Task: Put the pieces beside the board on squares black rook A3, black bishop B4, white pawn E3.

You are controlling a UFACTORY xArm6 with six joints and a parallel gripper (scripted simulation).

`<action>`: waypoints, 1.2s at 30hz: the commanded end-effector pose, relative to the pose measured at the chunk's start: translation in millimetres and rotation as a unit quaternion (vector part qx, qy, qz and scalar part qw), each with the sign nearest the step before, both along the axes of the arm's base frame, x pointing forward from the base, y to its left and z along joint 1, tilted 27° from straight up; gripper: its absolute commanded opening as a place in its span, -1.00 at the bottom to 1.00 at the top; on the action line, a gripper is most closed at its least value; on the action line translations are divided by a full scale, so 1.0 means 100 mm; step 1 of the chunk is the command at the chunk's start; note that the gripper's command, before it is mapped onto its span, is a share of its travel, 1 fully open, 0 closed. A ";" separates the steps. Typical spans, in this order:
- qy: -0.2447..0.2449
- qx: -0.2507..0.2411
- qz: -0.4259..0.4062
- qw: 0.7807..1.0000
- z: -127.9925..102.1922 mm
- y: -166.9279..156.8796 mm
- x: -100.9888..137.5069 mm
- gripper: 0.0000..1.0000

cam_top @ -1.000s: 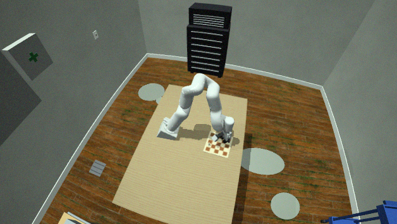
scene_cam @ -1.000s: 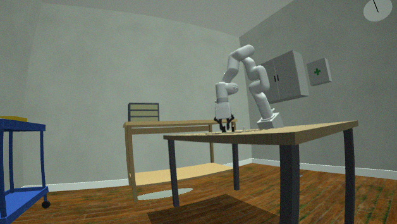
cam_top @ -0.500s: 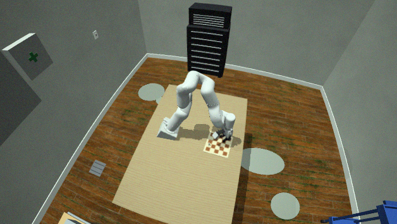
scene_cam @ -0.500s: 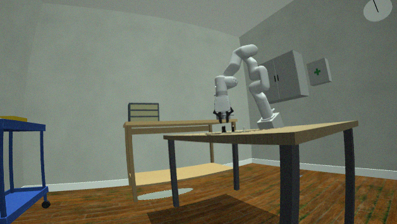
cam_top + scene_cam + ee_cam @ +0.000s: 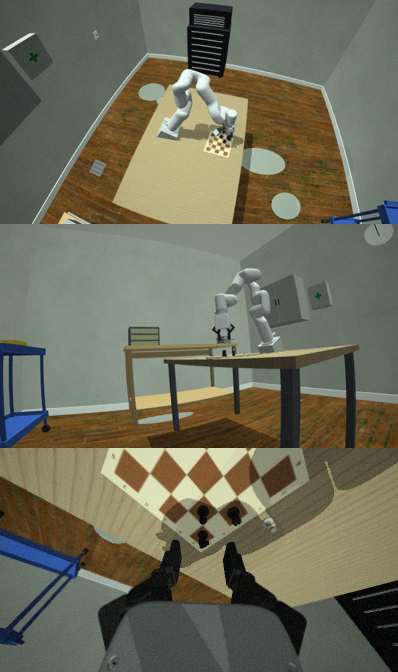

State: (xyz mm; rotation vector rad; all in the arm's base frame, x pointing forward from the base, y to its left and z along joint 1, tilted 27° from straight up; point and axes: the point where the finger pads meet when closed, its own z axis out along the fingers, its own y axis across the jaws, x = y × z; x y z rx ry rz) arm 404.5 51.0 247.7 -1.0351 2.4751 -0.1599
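The small chessboard (image 5: 218, 145) lies on the wooden table and also shows in the wrist view (image 5: 205, 478). Three black pieces stand on squares near one corner of the board: one (image 5: 202, 537) on the corner-most brown square, one (image 5: 203, 512) just beyond it, one (image 5: 234, 513) to its right. I cannot tell rook from bishop. A white pawn (image 5: 270, 524) stands on the table just off the board's edge. My gripper (image 5: 202, 550) is open and empty, hanging above the corner pieces. It also shows well above the table in the side view (image 5: 224, 338).
The arm's base (image 5: 168, 130) stands on the table left of the board. A black drawer cabinet (image 5: 209, 39) is by the far wall. A second wooden table (image 5: 177, 348) and a blue cart (image 5: 19, 392) stand farther off.
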 end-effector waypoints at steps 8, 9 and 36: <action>-0.002 0.000 0.000 1.000 0.03 0.00 0.00 1.00; -0.002 0.000 0.000 1.000 0.03 0.00 0.00 1.00; -0.019 -0.164 0.321 0.932 -0.33 0.82 -0.46 1.00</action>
